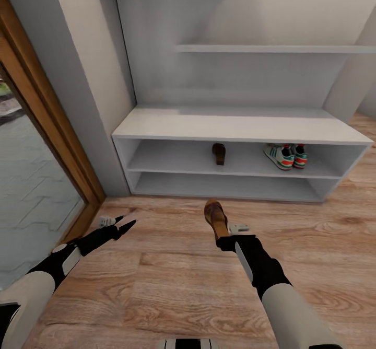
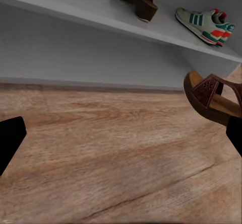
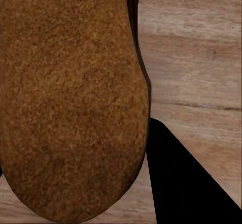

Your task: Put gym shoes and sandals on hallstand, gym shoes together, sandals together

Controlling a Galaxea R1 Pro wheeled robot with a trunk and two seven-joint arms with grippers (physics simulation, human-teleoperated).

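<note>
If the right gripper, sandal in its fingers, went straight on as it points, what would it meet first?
Probably the hallstand, about where the other sandal sits on its upper shelf; depth is unclear.

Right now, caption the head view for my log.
Right gripper holds a sandal above the floor before the rack, where the other sandal and both sneakers sit.

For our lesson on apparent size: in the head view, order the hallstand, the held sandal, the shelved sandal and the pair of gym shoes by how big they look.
1. Hallstand
2. Held sandal, in the right claw; being nearer the camera enlarges it, so against the gym shoes I can't say for sure
3. Gym shoes
4. Shelved sandal
</note>
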